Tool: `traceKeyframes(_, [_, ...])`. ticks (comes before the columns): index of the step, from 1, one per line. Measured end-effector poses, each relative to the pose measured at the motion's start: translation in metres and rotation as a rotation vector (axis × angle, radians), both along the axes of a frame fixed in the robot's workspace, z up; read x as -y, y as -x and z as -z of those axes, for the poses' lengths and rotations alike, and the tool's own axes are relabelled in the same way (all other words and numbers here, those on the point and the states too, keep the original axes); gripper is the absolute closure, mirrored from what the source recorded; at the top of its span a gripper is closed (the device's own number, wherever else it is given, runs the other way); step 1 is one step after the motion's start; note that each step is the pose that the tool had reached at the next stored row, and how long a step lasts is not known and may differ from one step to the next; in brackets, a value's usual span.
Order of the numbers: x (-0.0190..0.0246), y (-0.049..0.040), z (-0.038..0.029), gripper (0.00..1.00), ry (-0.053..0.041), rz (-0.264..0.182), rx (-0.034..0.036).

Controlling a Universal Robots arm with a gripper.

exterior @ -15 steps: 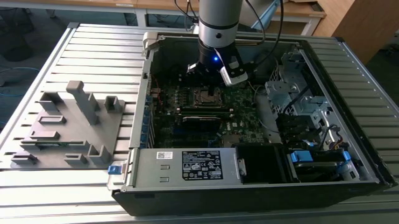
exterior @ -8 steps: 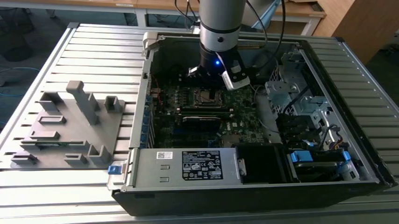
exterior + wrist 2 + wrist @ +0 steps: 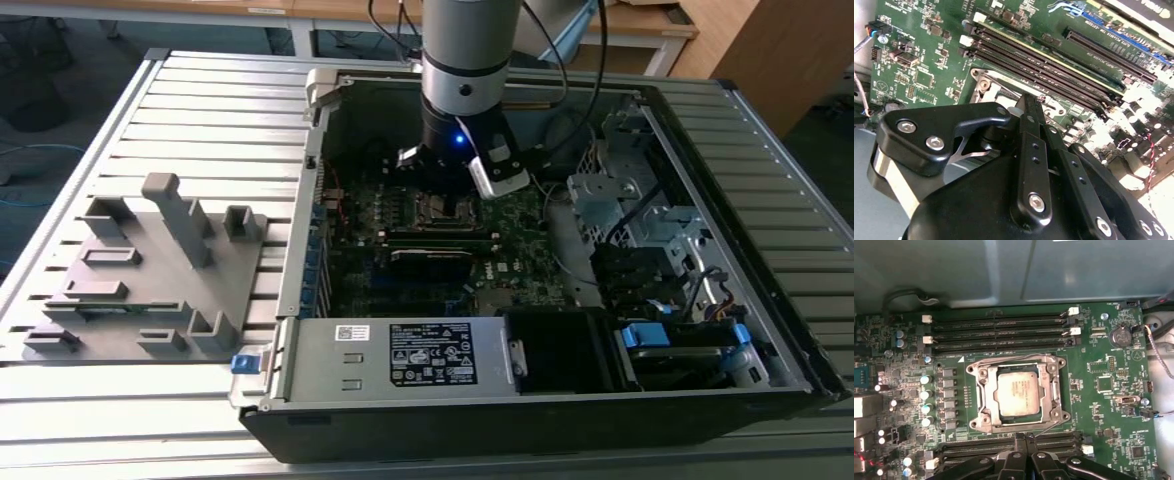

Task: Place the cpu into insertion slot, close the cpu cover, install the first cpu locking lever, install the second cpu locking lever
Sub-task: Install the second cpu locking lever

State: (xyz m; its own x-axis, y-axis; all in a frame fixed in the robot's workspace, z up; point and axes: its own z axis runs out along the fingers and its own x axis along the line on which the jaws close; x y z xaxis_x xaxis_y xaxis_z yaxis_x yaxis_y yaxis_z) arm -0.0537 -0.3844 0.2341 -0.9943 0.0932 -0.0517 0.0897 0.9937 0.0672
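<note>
The cpu (image 3: 1016, 396), a dull silver square, lies flat in the insertion slot (image 3: 445, 210) on the green motherboard (image 3: 1104, 405). The cpu cover (image 3: 988, 405), a silver frame, lies down around the chip. Thin wire levers run along two opposite sides of the socket (image 3: 1014, 360) (image 3: 1046, 427); I cannot tell whether they are latched. My gripper (image 3: 1024, 439) hovers just beside the socket's edge, its black fingers (image 3: 1029, 107) pressed together with nothing between them. In the exterior view the gripper (image 3: 447, 178) hangs inside the open computer case, right above the socket.
Long black memory slots (image 3: 999, 330) flank the socket on two sides. A row of capacitors (image 3: 926, 395) stands close by. The case walls, a power supply (image 3: 400, 355), a drive cage (image 3: 627, 200) and cables surround the board. A grey fixture (image 3: 147, 270) sits on the table at the exterior view's left.
</note>
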Motion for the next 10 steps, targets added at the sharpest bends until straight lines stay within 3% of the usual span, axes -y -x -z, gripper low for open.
traceKeyframes(10, [0.0045, 0.0119, 0.0018, 0.89, -0.0002, 0.0, 0.0008])
